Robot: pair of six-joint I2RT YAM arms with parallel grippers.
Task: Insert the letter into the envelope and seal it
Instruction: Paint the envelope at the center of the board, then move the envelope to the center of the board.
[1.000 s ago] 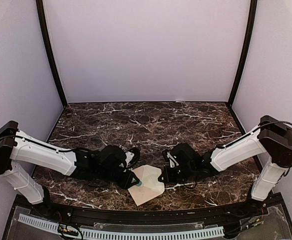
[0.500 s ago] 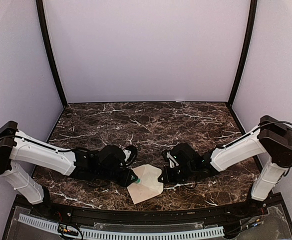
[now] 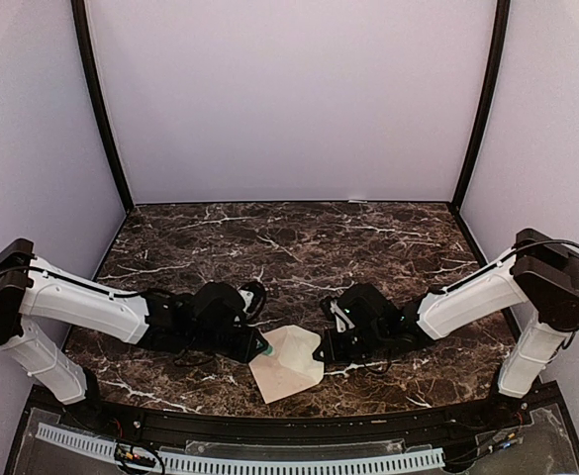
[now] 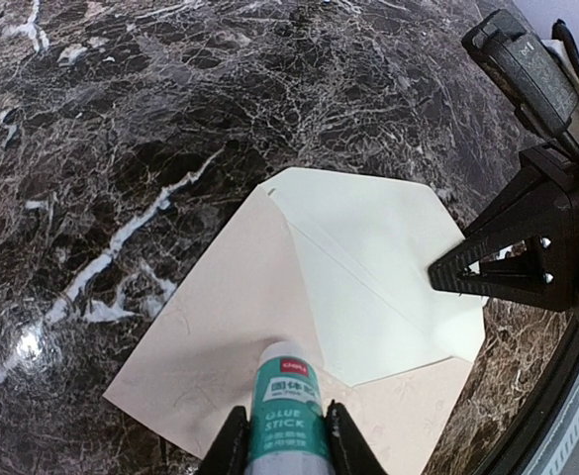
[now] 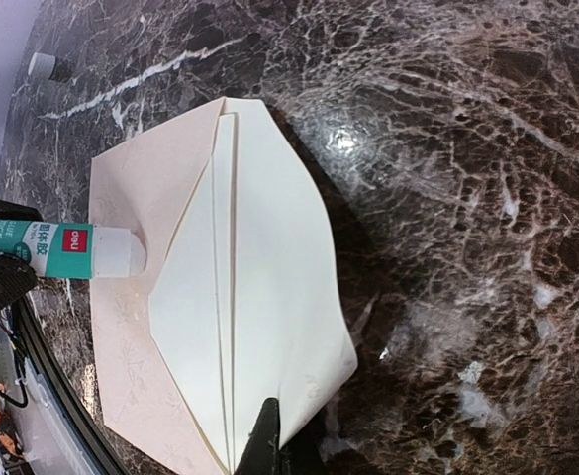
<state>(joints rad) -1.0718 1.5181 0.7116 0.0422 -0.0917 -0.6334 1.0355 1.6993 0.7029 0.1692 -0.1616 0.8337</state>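
Though tiny from above, glue stick (image 4: 287, 408) fills left jaws; right jaws closed, touching envelope (image 4: 368, 287).

We see a table (image 3: 299, 247) of dark brown marble, shot through with white veins. Close to its near edge, about midway between left and right, lies the envelope (image 3: 287, 364), flat on the stone and turned at an angle to the edge. Its pointed flap (image 4: 368, 287) lies open, paler than the pinkish-cream body. Well apart from it, a small white cap (image 5: 40, 65) sits on the marble; we find it only in the right wrist view.
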